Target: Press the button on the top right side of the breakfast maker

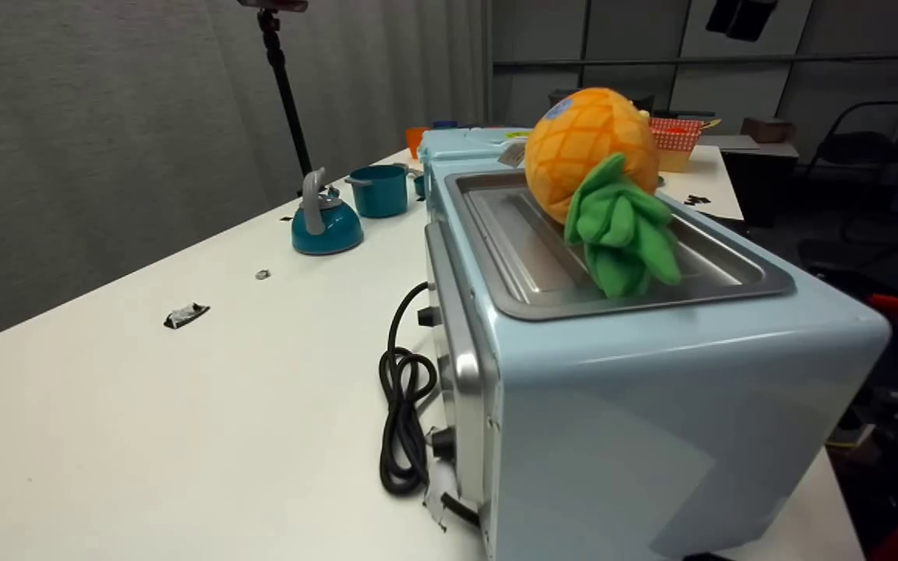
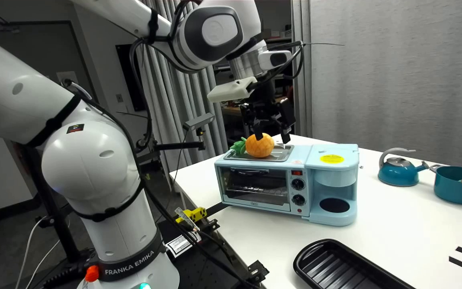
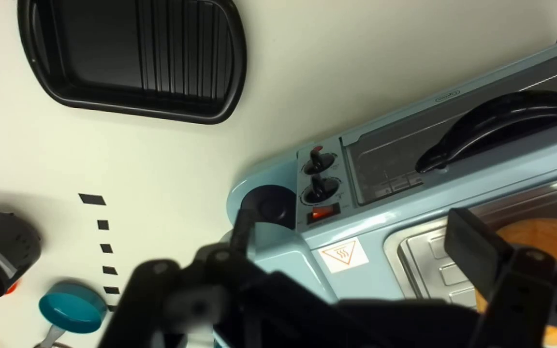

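Observation:
The breakfast maker point(image 2: 288, 180) is a pale-blue boxy appliance on the white table, also in the wrist view point(image 3: 375, 278); an exterior view shows its cord side point(image 1: 620, 436). Its red rocker button point(image 2: 296, 173) sits at the top of the front panel, above two black knobs. In the wrist view the button point(image 3: 323, 212) glows orange-red. My gripper point(image 2: 272, 137) is open and empty above the maker's top, pointing down, apart from the button. In the wrist view its fingers point(image 3: 358, 237) are wide apart, with the button between and beyond them.
An orange pineapple plush point(image 2: 260, 145) lies on the metal top tray point(image 1: 511, 234), close to my right finger in the wrist view. A black pan point(image 2: 347, 269) lies in front of the maker. A teal kettle point(image 2: 399, 172) and teal pot point(image 2: 457, 186) stand beyond its coffee end.

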Robot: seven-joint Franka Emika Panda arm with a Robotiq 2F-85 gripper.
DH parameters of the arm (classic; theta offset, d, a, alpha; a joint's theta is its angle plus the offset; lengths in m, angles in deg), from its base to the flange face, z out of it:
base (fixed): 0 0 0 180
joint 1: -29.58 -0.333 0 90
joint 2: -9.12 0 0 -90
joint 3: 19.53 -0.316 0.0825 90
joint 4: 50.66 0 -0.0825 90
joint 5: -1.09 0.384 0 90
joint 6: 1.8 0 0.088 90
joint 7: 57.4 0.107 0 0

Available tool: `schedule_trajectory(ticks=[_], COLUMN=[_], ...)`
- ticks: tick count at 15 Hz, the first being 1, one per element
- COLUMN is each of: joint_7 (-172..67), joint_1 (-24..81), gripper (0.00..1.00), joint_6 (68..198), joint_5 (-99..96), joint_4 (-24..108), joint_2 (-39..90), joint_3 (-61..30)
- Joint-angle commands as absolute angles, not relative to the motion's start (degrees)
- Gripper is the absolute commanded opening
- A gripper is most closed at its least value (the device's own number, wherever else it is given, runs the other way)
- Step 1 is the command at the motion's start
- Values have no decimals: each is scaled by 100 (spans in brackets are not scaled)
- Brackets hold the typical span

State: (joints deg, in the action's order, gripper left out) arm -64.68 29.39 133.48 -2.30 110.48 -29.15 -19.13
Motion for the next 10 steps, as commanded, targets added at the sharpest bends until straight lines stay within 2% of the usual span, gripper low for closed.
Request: schedule_trajectory(ticks=[1,10], joint_7=[-6447,-6383], joint_1=[2909,2952], gripper=[100,100], joint_6=[13325,12851], joint_5=[-257,-239], joint_4=[11037,10593], joint_2=[-2919,-2413], joint_3=[-1884,-1870])
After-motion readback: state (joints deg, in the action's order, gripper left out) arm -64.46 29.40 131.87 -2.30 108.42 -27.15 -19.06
